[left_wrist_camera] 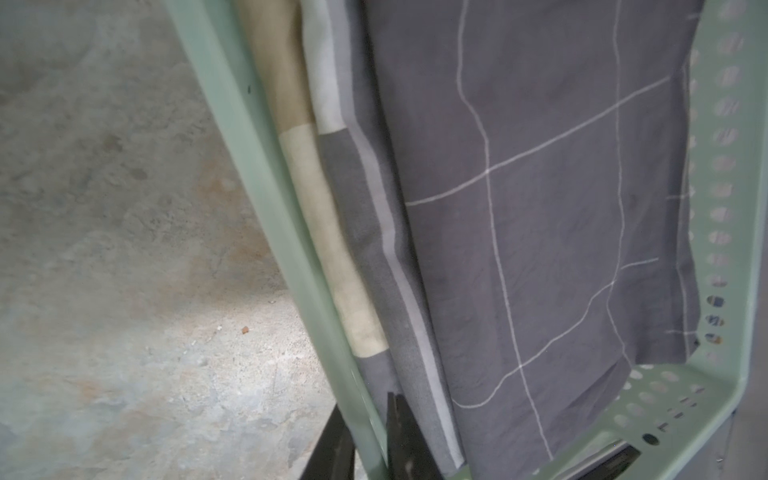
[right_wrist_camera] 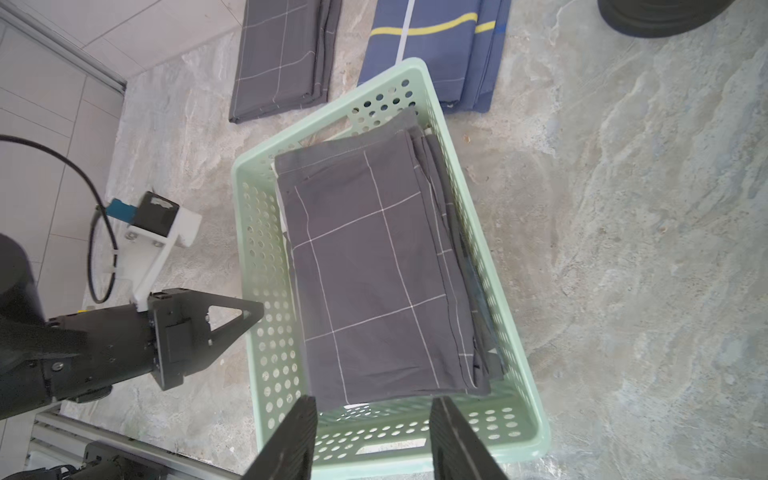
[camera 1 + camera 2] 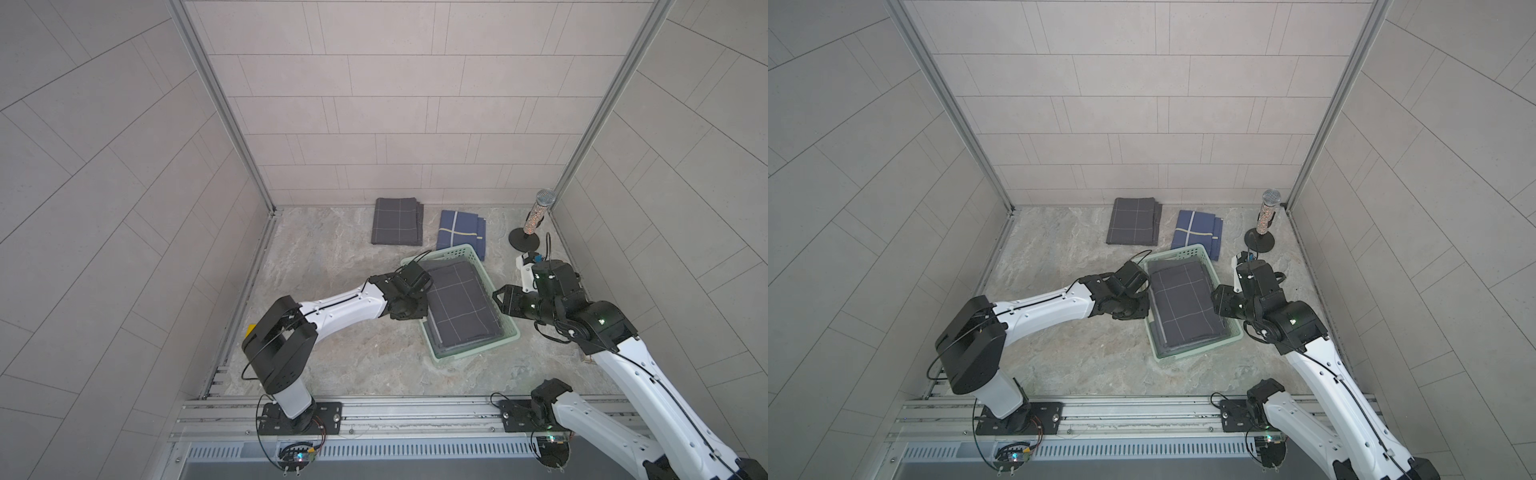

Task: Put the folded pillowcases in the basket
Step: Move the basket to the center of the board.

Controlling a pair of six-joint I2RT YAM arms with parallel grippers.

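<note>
The folded dark grey, white-gridded pillowcase (image 3: 457, 303) lies flat in the one shallow mint-green perforated plastic basket (image 3: 455, 251), atop other folded layers. Its long axis runs along the basket's long sides, pointing from my side toward the back wall. My left claw (image 1: 365, 409) pinches narrow on a long wall's rim; my right claw (image 2: 374, 401) hangs wide, holding nothing, above the basket's rim. Two more, a grey checked cloth (image 3: 397, 222) and a blue cloth (image 3: 459, 232), lie on the worktop (image 3: 332, 353) behind.
</note>
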